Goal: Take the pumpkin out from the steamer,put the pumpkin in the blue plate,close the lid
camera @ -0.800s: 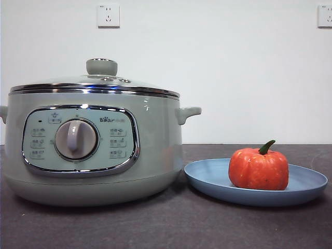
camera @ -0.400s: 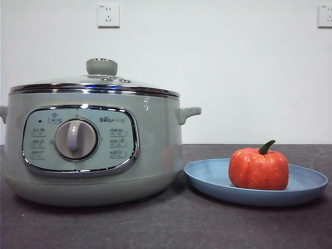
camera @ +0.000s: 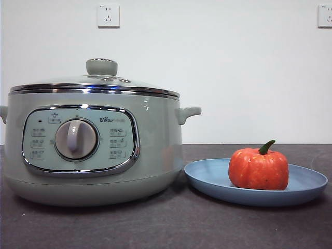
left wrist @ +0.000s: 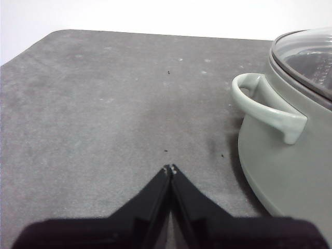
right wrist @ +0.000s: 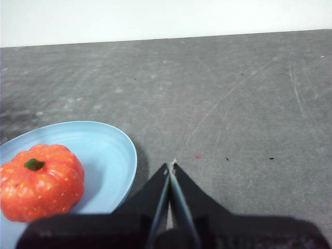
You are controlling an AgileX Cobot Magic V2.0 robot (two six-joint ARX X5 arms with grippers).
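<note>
The pale green steamer [camera: 93, 150] stands at the left of the front view with the glass lid [camera: 96, 83] seated on its rim, knob up. To its right the orange-red pumpkin [camera: 258, 168] sits upright in the blue plate [camera: 207, 179]. Neither arm shows in the front view. My left gripper [left wrist: 170, 168] is shut and empty over bare table, beside the steamer's side handle [left wrist: 270, 111]. My right gripper [right wrist: 171, 166] is shut and empty, hovering just off the blue plate's rim [right wrist: 122, 150], apart from the pumpkin [right wrist: 41, 181].
The dark grey tabletop [camera: 171, 223] stretches in front of the pot and plate. A white wall with two sockets [camera: 108, 15] stands behind. The table's rounded far corner [left wrist: 57, 33] shows in the left wrist view.
</note>
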